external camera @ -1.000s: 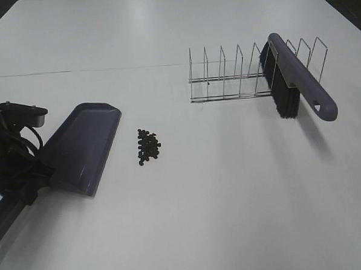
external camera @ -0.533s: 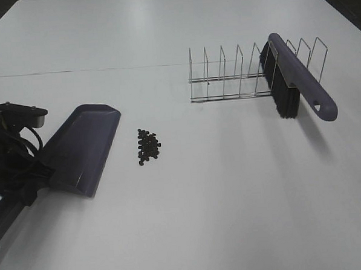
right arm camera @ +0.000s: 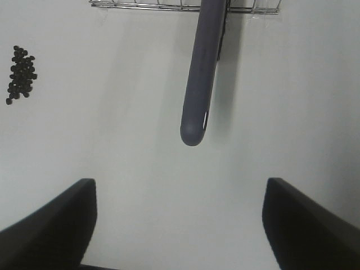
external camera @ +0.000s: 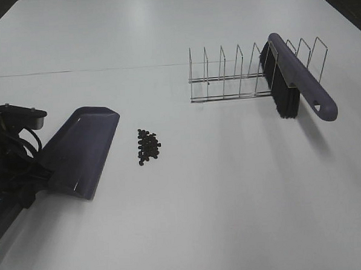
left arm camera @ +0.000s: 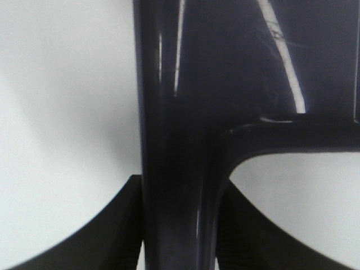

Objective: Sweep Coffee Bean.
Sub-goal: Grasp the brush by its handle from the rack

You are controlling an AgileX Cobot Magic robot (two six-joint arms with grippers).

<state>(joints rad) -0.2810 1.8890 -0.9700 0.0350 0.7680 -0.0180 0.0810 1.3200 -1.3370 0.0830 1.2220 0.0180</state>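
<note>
The coffee bean (external camera: 148, 146) cluster is lying unmoved on the table (external camera: 233, 217), left of centre, with its long axis running 12 to 6 o'clock. At its 9 o'clock the dustpan (external camera: 81, 151) is holding steady, its long lip still facing the beans. The left gripper (left arm camera: 180, 242) is clamping the pan's handle. The pan is being held in place, and no sweeping is starting yet. Out at 2 o'clock the brush (external camera: 299, 83) is resting in the wire rack (external camera: 226, 78). The right gripper (right arm camera: 180, 225) is hovering spread wide, short of the brush handle.
</note>
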